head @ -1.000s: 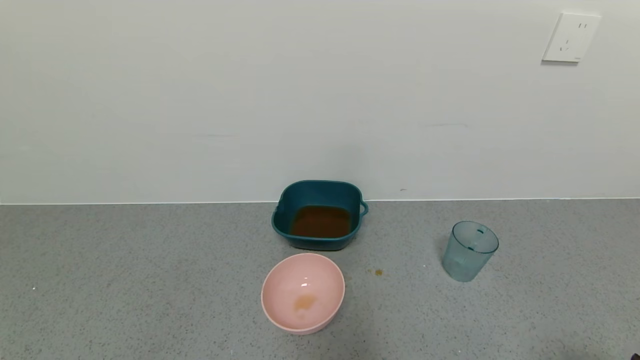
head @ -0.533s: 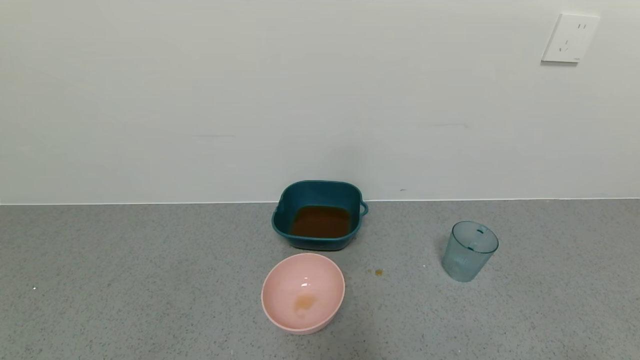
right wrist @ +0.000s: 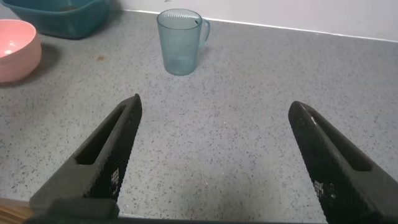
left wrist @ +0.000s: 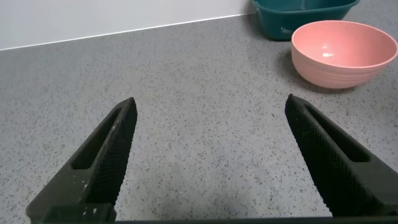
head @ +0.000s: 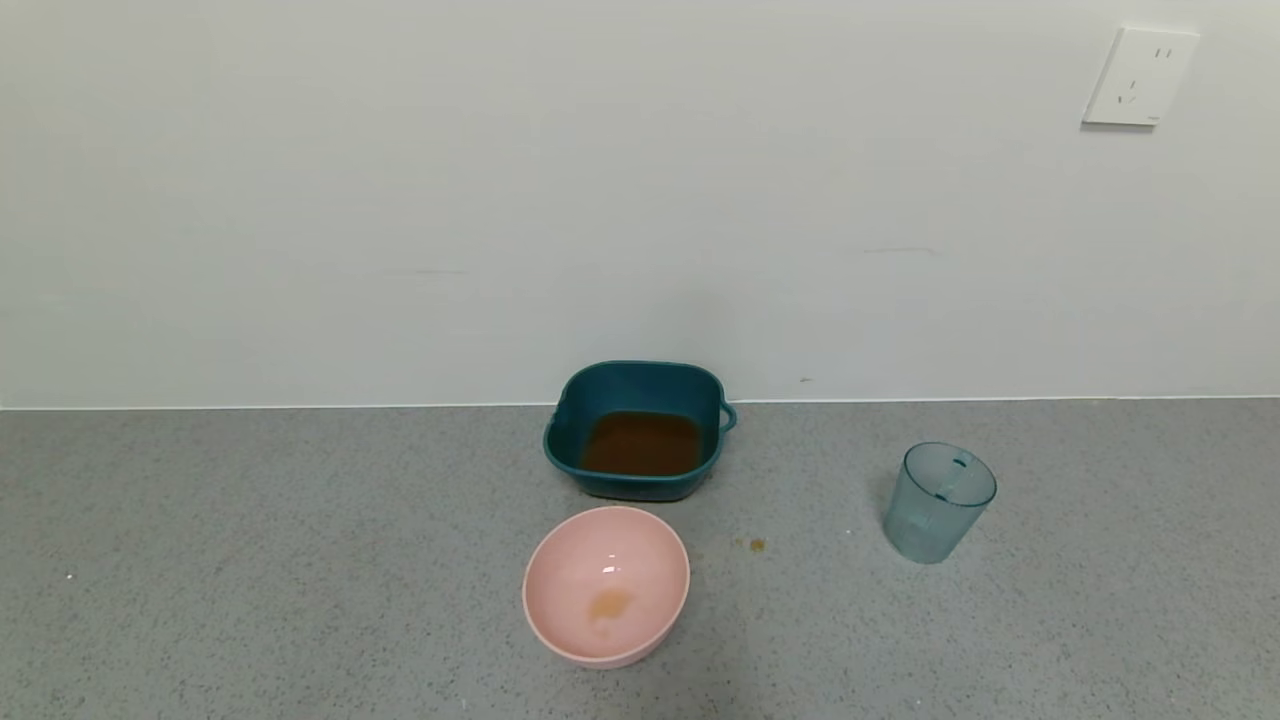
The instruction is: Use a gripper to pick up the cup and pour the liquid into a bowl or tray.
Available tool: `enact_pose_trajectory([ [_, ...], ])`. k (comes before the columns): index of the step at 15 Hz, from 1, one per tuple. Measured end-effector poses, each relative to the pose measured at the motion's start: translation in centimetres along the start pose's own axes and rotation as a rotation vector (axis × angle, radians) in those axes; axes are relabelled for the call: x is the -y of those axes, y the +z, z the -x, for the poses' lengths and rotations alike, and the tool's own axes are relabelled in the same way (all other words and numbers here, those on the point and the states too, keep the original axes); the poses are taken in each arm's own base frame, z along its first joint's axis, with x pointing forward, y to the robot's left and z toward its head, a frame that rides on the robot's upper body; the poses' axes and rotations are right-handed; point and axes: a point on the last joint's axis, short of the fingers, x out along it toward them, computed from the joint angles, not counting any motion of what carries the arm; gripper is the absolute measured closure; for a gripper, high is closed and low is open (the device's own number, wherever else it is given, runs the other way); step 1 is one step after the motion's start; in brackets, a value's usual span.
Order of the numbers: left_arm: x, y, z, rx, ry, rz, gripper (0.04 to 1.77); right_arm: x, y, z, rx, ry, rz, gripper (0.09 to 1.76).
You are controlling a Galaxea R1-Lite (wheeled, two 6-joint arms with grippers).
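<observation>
The translucent blue-grey ribbed cup (head: 938, 503) stands upright and looks empty on the grey counter at the right; it also shows in the right wrist view (right wrist: 180, 42). The dark teal basin (head: 637, 429) sits by the wall and holds orange-brown liquid (head: 642, 443); its edge shows in both wrist views (left wrist: 301, 15) (right wrist: 59, 17). My right gripper (right wrist: 214, 106) is open and empty, well short of the cup. My left gripper (left wrist: 210, 106) is open and empty over bare counter. Neither gripper shows in the head view.
A round pale pink bowl (head: 606, 583) with a small orange-brown residue stands in front of the basin, also in the left wrist view (left wrist: 344, 51) and the right wrist view (right wrist: 17, 48). A small drop of liquid (head: 757, 544) lies on the counter. A wall socket (head: 1140, 76) is at the upper right.
A dark bit of the right arm at the head view's lower right corner has left the picture. The cup, basin and bowl have not moved.
</observation>
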Motion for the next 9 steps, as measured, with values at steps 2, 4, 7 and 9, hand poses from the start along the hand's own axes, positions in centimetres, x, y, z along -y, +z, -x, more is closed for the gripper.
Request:
enact_pose_trajectory([
  [2,0.00,0.00,0.00,0.000,0.000,0.000,0.09,-0.07,-0.35,0.55,0.033,-0.004,0.003,0.14],
  [4,0.00,0.00,0.00,0.000,0.000,0.000,0.09,-0.09,-0.46,0.96,0.076,-0.012,0.006,0.14],
  [7,0.00,0.00,0.00,0.000,0.000,0.000,0.09,-0.08,-0.25,1.22,0.128,-0.030,0.012,0.14],
  [9,0.00,0.00,0.00,0.000,0.000,0.000,0.09,-0.08,-0.67,0.98,0.135,-0.031,0.016,0.14],
])
